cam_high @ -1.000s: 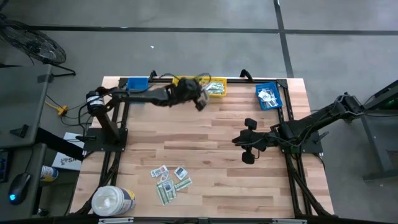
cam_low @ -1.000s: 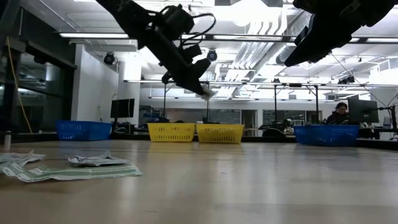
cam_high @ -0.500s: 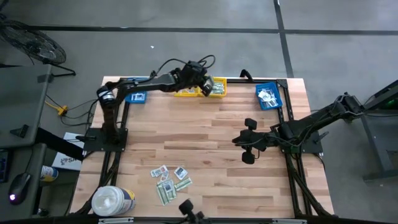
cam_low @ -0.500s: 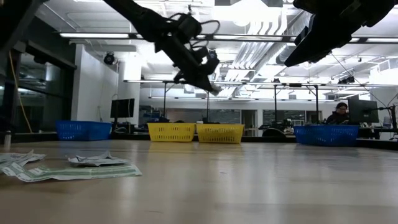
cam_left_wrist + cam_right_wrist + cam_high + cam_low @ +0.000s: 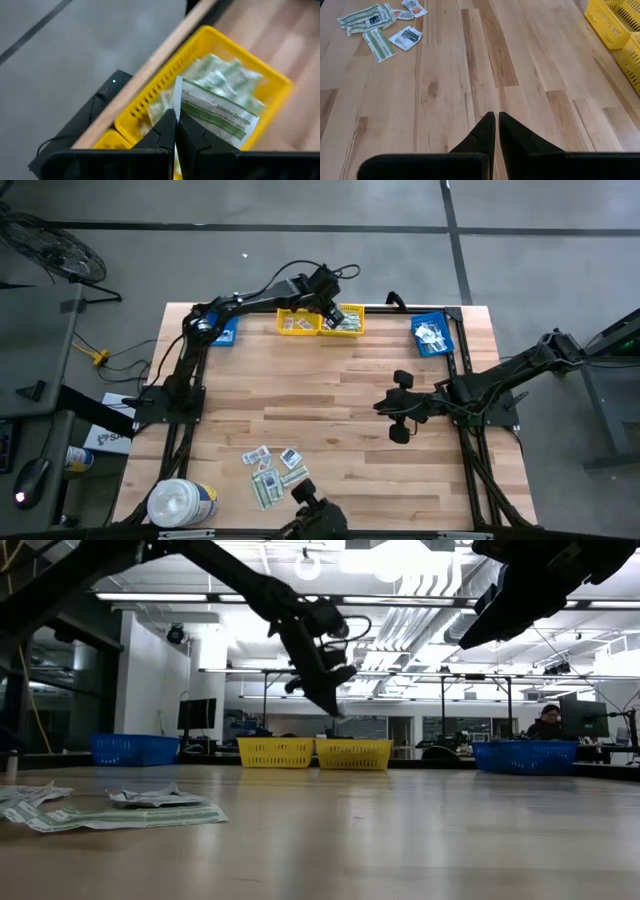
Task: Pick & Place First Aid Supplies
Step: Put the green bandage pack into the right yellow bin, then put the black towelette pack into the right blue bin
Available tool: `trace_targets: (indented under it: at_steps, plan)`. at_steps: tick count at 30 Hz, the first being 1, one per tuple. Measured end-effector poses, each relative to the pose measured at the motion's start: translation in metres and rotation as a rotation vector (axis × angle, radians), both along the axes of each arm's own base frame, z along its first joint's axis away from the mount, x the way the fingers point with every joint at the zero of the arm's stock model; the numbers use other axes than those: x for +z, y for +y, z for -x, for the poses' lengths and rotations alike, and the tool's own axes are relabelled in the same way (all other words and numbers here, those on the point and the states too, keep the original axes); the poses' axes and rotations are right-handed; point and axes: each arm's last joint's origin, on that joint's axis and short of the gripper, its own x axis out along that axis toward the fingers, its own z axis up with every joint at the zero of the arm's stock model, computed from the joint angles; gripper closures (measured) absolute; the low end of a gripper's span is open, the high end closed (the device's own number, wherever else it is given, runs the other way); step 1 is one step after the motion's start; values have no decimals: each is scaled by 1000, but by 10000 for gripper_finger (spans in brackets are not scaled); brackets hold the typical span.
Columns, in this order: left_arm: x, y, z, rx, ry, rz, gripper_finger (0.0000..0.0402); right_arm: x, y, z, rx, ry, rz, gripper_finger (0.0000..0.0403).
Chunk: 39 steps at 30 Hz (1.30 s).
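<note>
One green-and-white bandage packet (image 5: 218, 116) sits clamped in the left hand (image 5: 175, 131) above a yellow bin (image 5: 346, 321) — one of two (image 5: 297, 323), flanked by two blue bins (image 5: 432, 335). More packets (image 5: 272, 471) lie on the table (image 5: 330, 400); right hand (image 5: 496, 134) hovers, fingers together.

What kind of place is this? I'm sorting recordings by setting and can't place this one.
Probably a robotics lab or workshop: a butcher-block table carrying two robot arms, sorting bins such as the yellow bin along its far edge, and, in the low view, an open hall with exposed ceiling ducts, strip lights and a person at a monitor.
</note>
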Motion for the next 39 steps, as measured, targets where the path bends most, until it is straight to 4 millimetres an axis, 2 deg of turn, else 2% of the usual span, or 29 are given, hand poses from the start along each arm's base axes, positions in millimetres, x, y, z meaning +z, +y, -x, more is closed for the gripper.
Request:
trace_targets:
  at_steps: [6, 11, 19, 32, 39]
  plan:
    - [-25, 13, 1, 25, 8, 85, 401, 0, 0, 0, 0, 5, 1, 386]
    - [-34, 15, -1, 24, 1, 126, 401, 0, 0, 0, 0, 4, 1, 386]
    - [-34, 15, -1, 8, -56, 213, 398, 0, 0, 0, -3, 3, 4, 386]
    - [-34, 15, -1, 17, -68, 235, 335, 0, 0, 0, -4, 3, -4, 386]
    - [-9, 18, 6, 59, 58, 175, 318, 0, 0, 0, 1, 6, -9, 386]
